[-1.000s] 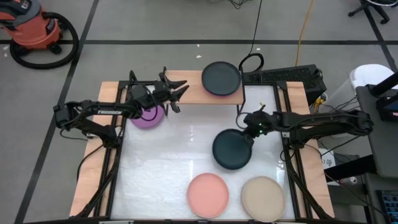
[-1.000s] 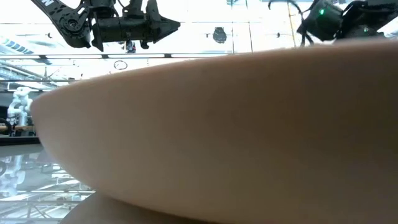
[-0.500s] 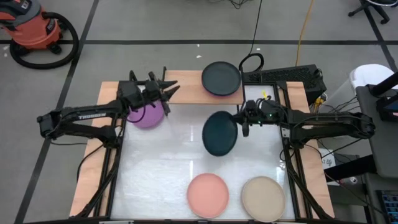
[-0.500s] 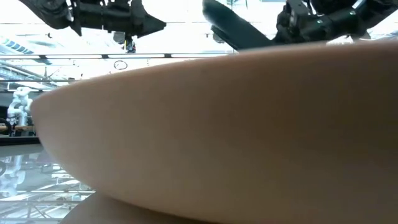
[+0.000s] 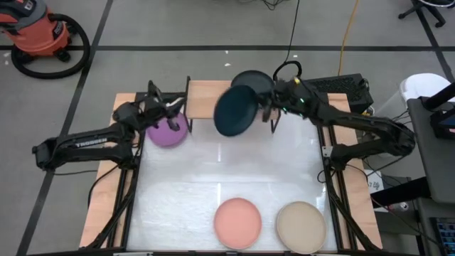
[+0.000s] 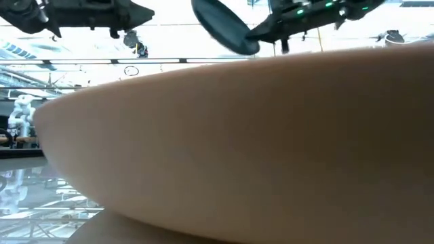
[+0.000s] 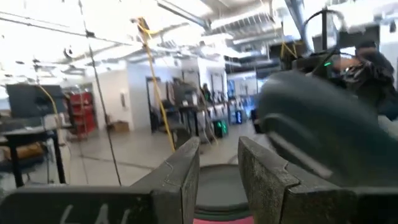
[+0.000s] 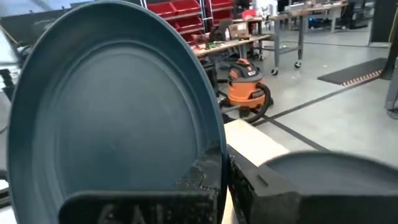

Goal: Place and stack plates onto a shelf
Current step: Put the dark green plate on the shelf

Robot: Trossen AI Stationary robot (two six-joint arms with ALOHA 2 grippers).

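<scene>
My right gripper [image 5: 263,107] is shut on a dark teal plate [image 5: 235,111] and holds it in the air over the light-wood shelf [image 5: 202,96], next to a stack of plates [image 5: 254,80] on the shelf's right half. In the right wrist view the teal plate [image 8: 112,106] fills the left half of the picture, with the stack [image 8: 336,168] at the lower right. My left gripper [image 5: 167,108] is open and hovers above the purple plate [image 5: 169,132], which lies flat on the table by the shelf's left end. A salmon plate [image 5: 238,222] and a beige plate [image 5: 301,225] lie at the near edge. My right gripper pinches the dark teal plate between its two fingers at the rim [image 8: 210,163], on the plate's right side. The fingers [image 8: 249,186] come from the table's right, roughly level. The plate is lifted clear and tipped steeply, its hollow face toward the wrist camera.
The salmon plate [image 6: 217,149] lies right before the low camera and blocks most of that view. The white tabletop [image 5: 213,171] between the shelf and the near plates is bare. An orange vacuum [image 5: 43,35] and cables lie on the floor beyond the table.
My right gripper has lifted the dark teal plate off the table's middle and carried it up and toward the far edge, over the shelf; the plate has tipped from flat to steeply tilted. My left gripper has drawn back toward the table's left, away from the shelf.
</scene>
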